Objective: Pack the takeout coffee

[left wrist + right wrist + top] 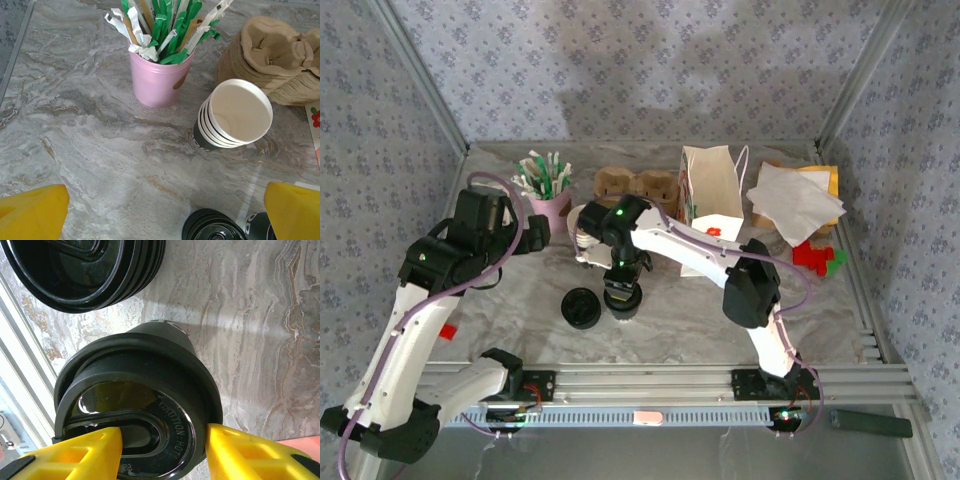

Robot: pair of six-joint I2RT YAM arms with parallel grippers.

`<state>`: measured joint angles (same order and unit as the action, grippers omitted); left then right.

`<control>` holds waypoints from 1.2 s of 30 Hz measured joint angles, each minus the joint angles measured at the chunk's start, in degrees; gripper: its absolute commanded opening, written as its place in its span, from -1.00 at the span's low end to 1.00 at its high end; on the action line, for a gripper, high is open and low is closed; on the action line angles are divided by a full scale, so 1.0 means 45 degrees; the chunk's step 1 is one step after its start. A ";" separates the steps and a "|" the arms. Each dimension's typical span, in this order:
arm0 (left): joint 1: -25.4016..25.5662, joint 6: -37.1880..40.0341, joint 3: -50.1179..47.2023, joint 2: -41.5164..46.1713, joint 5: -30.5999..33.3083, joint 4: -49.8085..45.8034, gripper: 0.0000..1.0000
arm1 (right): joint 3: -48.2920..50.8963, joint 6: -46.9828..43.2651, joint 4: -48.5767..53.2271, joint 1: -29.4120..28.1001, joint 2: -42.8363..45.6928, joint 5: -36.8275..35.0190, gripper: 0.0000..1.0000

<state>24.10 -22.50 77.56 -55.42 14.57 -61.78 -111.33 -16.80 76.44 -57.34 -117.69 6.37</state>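
**A:** So, starting at the left, what is the left gripper (165,205) doing?

**B:** It is hanging over bare table (700,320) with its jaws spread as wide as they go, and it is holding nothing. The pink pot (159,80) of stirrers is standing at its twelve o'clock. The stack of open cups (240,112) is leaning at about one o'clock. I am guessing it is parked there to leave room for the other arm.

**A:** And where is the coffee sitting?

**B:** In the overhead view the coffee (145,385) is standing upright on the table near the middle, at about six o'clock from the stack of cups. The pile of lids (581,307) is lying just beside it at nine o'clock, with a sliver of table showing between them.

**A:** Is the right gripper holding it?

**B:** The right gripper (164,432) is pointing straight down over it, with its jaws about half open and one yellow finger on each side of the black lid. I cannot tell whether they are pressing on it yet. Coming from above makes sense to me, since the lid pile is crowding one side.

**A:** And further right?

**B:** The cardboard trays (638,185) are resting at twelve o'clock from the coffee. The paper bag (712,200) is standing upright at about one o'clock with its mouth open, so I am taking it as the place the cup belongs. The napkins (792,203) are lying beyond it at about two o'clock.
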 measured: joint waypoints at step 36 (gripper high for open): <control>0.0000 -0.0651 0.0729 0.0636 -0.2599 0.0981 0.93 | -0.3910 0.4308 0.0044 0.1807 0.4595 -0.3288 0.20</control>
<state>24.10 -25.43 80.84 -52.56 2.87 -57.36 -128.92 2.59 76.64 -49.21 -97.01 -8.43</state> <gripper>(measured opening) 0.967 0.587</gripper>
